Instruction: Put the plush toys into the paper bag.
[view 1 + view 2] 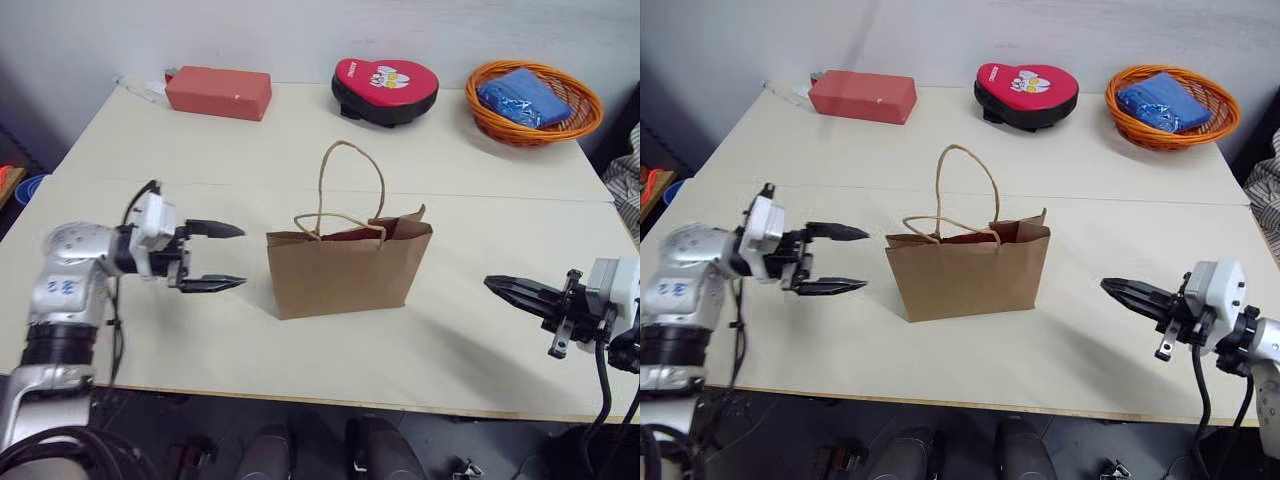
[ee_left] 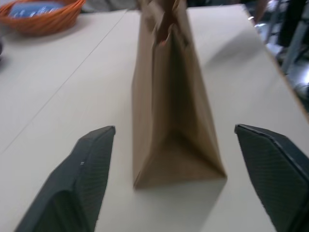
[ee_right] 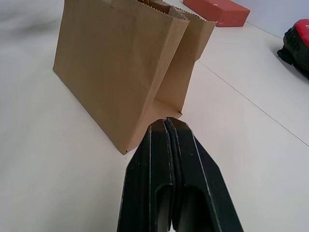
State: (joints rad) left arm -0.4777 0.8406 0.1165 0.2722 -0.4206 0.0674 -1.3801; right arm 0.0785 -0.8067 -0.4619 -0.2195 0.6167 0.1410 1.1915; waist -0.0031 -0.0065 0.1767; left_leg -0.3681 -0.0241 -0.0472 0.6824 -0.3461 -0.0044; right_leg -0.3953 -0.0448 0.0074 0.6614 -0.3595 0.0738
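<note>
Brown paper bag [image 1: 345, 270] is standing upright on the table [image 1: 300, 150]; left gripper [image 1: 226, 257] is gaping empty beside it, right gripper [image 1: 497, 285] is pressing closed, empty.

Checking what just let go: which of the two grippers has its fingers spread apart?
The left gripper, beside the paper bag: its two black fingers stand wide apart. The right gripper shows its fingers pressed together.

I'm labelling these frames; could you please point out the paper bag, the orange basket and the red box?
paper bag [image 1: 345, 272], left eye view, front panel.
orange basket [image 1: 530, 131], left eye view, front rim.
red box [image 1: 218, 95], left eye view, front face.
</note>
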